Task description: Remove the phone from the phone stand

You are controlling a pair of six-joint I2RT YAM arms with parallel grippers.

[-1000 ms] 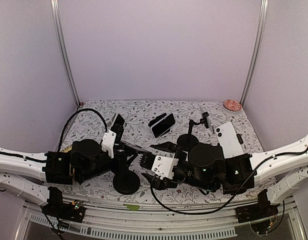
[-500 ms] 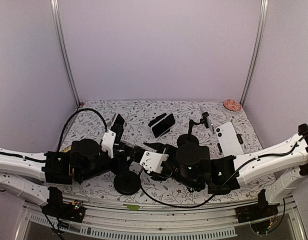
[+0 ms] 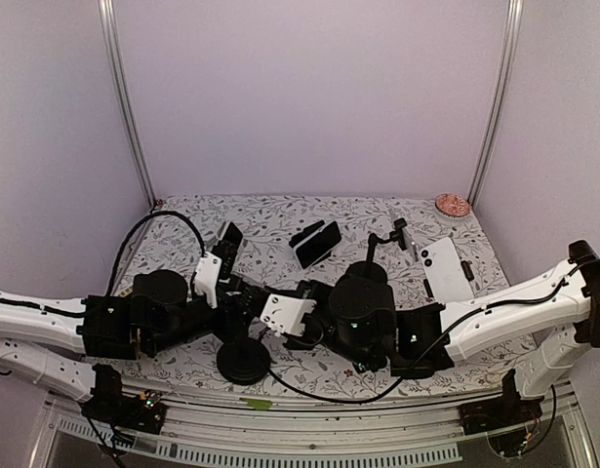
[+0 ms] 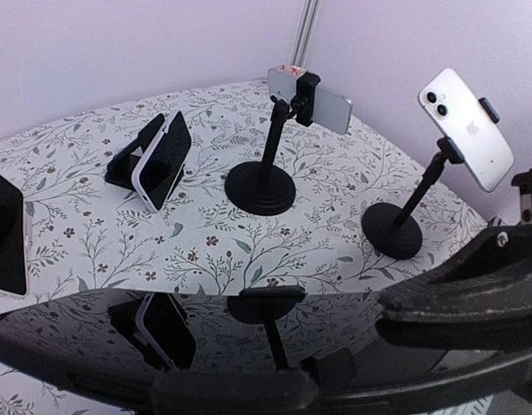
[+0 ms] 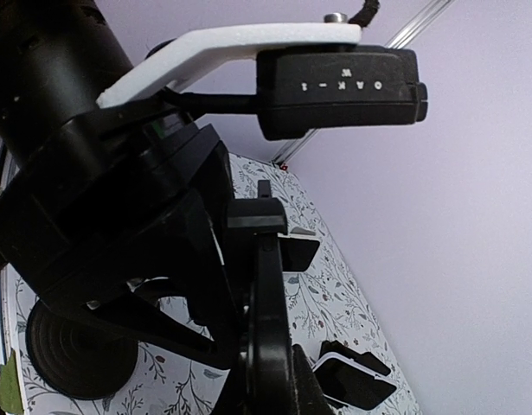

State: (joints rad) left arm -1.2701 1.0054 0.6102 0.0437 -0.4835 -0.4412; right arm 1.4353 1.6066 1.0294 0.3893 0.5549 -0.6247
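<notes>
Where the two arms meet at the near centre of the table [image 3: 270, 216], note that both forearms lie low and nearly level. The left arm reaches in from the left and the right arm from the right. The left gripper [image 3: 239, 304] sits above the round black base of the phone stand [image 3: 244, 361]. The right gripper [image 3: 285, 295] is just beside it, on the right.

In the overhead view the wrists cover the phone, so you cannot see it there. Refer to the left wrist view: the phone [image 4: 162, 337] lies flat across the near edge, its glossy black face mirroring the stands beyond. One finger [image 4: 473, 290] of the right gripper lies against its right end.

Refer to the right wrist view: the right gripper's jaws are pressed together on a thin black slab seen edge-on, which matches the phone. The stand's base shows below and to the left.

You cannot tell whether the left gripper's jaws are spread or clamped, because its fingers are hidden.

At the far right, a white phone [image 4: 466, 128] sits clamped on a second stand.
</notes>
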